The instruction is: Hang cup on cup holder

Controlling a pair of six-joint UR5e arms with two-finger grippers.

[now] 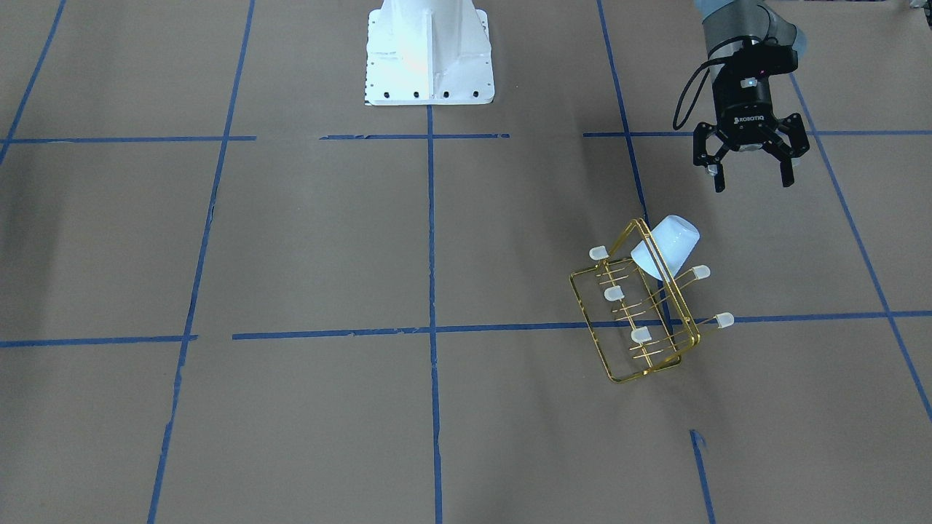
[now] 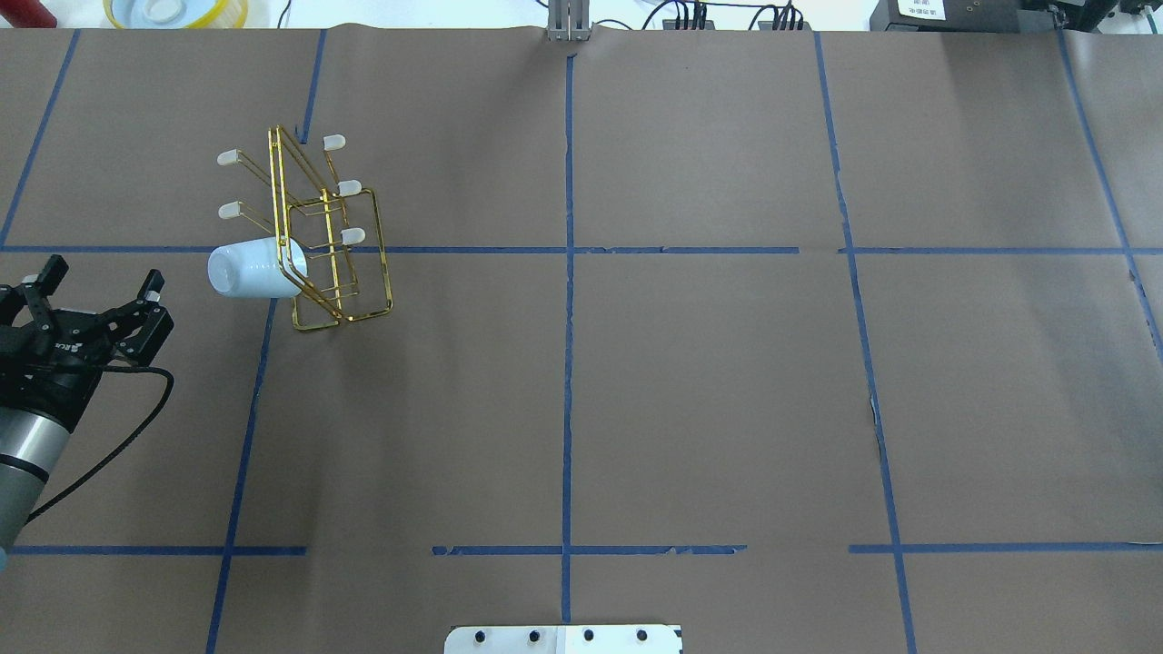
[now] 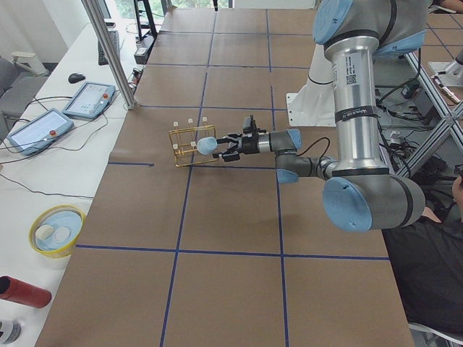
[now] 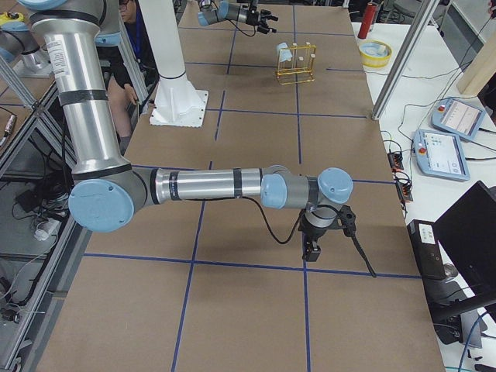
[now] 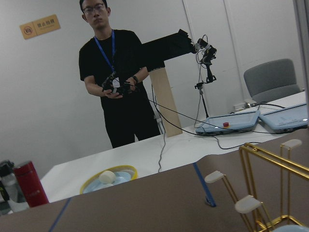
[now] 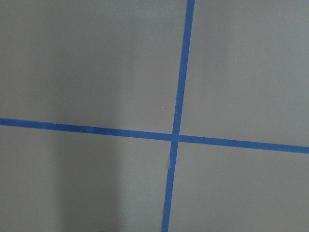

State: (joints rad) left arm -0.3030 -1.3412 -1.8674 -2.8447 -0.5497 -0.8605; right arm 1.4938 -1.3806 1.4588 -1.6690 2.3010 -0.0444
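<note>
The right end effector [image 4: 312,249] hangs low over the brown worktop [image 2: 690,381], and its fingers are wide open. Well apart from it, the left end effector [image 2: 100,277] hovers with fingers spread wide, holding nothing. Just beyond, the cup [image 2: 245,270] hangs tilted on a prong of the cup holder [image 2: 352,235], closed base pointing away from the frame.

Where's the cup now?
Overhead view, table's left: the cup hangs tilted on the left side of the cup holder, seemingly over a prong; the open left tool is nearby, apart.
</note>
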